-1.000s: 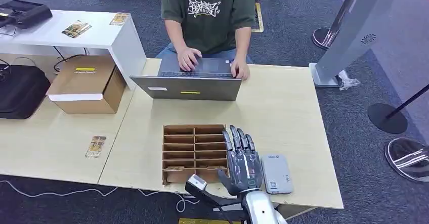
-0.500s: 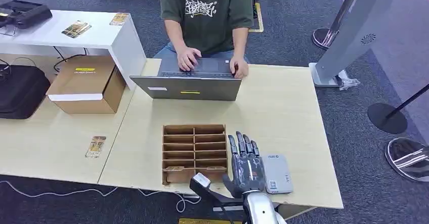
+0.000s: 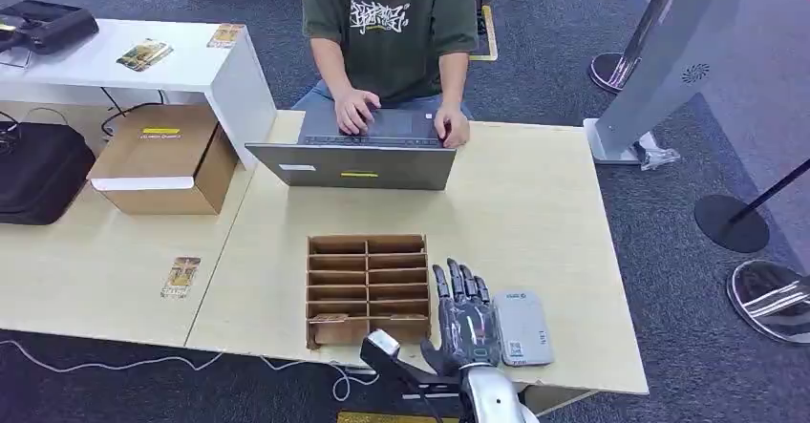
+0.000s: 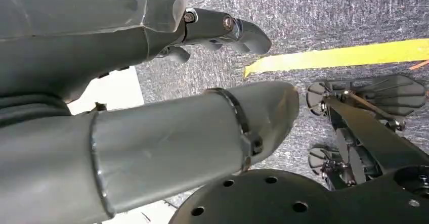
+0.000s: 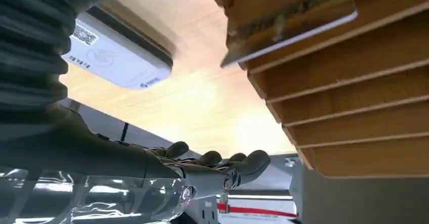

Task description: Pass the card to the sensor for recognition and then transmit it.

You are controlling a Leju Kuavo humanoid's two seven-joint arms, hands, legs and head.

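Observation:
A cardboard slot box (image 3: 367, 244) stands on the near part of the wooden table (image 3: 535, 213). A card (image 3: 328, 318) lies in its nearest left slot and another card (image 3: 406, 317) in the nearest right slot. To its right lies the flat grey sensor (image 3: 523, 327). My right hand (image 3: 465, 318) hovers between the box and the sensor, fingers spread and straight, holding nothing. The right wrist view shows a card (image 5: 288, 24) sticking out of a slot, the sensor (image 5: 119, 57), and my fingers (image 5: 217, 163) empty. My left hand (image 4: 152, 82) hangs over the carpet, empty, fingers apart.
A person types on a grey laptop (image 3: 353, 165) at the table's far side. A cardboard carton (image 3: 162, 160) and a loose card (image 3: 181, 277) sit on the left table. A black case (image 3: 38, 170) lies far left. Stanchion bases (image 3: 731, 222) stand on the carpet right.
My right hand has lowered, staying between the slot box and the sensor. It is still empty and spread.

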